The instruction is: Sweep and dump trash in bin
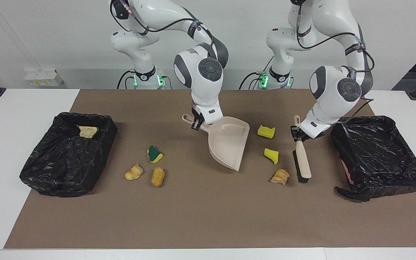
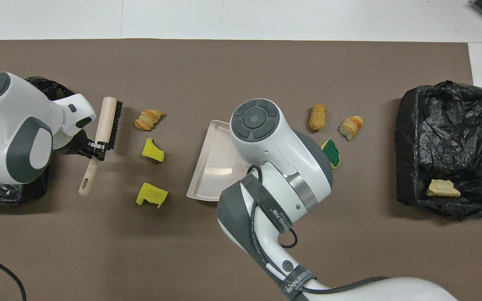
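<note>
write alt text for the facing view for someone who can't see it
Two white robot arms work at a brown table: the right gripper holds a beige dustpan tilted, and the left gripper holds a brush. Yellow sponge bits lie between the two tools. More scraps lie near a black-lined bin holding one scrap; another bin sits beside the brush.

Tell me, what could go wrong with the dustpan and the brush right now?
The right pincer holds the dustpan only by its handle, tilted, so its mouth might not sit flat and scraps could slide under. The left pincer holds the brush beside the pastry piece and two yellow sponge chunks; one sweep might scatter them past the pan.
</note>
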`<state>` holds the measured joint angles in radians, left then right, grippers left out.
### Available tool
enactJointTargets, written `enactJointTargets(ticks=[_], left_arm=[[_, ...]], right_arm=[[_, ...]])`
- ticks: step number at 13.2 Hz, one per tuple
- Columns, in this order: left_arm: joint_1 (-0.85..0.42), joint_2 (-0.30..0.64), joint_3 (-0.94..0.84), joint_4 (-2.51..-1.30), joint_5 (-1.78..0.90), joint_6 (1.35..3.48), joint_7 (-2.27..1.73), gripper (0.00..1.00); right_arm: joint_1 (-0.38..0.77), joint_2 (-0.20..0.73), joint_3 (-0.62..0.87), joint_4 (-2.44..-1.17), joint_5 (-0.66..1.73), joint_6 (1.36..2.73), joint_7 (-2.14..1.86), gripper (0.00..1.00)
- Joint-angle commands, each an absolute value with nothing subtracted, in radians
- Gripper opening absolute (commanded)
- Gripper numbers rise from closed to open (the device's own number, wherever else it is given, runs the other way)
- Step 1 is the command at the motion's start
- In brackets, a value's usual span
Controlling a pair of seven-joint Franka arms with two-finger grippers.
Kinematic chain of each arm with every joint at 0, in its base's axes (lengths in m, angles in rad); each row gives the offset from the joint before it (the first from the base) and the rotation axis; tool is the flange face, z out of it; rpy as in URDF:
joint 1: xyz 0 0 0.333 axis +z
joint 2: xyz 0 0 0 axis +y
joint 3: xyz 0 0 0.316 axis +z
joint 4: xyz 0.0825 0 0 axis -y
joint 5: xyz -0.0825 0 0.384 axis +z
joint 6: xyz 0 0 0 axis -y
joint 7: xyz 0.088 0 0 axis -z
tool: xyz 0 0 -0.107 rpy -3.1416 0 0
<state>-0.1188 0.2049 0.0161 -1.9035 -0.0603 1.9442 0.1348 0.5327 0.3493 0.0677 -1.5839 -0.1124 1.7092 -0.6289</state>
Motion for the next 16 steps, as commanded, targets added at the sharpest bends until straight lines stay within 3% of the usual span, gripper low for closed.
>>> enactJointTargets(ticks=[1,8,13,16], left_arm=[[-0.138,0.199,0.005,-1.927,-0.054,1.963,0.137,0.0],[-0.287,0.121,-0.003,-2.069,-0.067,1.997,-0.055,0.0],[-0.475,0.094,-0.005,-2.089,-0.225,1.993,-0.16,0.0],[-0.522,0.092,-0.011,-2.088,-0.332,1.997,-0.147,0.0]], right_arm=[[0.543,0.314,0.071,-1.646,-0.15,1.735,-0.609,0.0],[0.514,0.31,0.069,-1.692,-0.152,1.744,-0.618,0.0],[0.505,0.305,0.071,-1.709,-0.152,1.778,-0.618,0.0],[0.5,0.308,0.071,-1.71,-0.152,1.799,-0.626,0.0]])
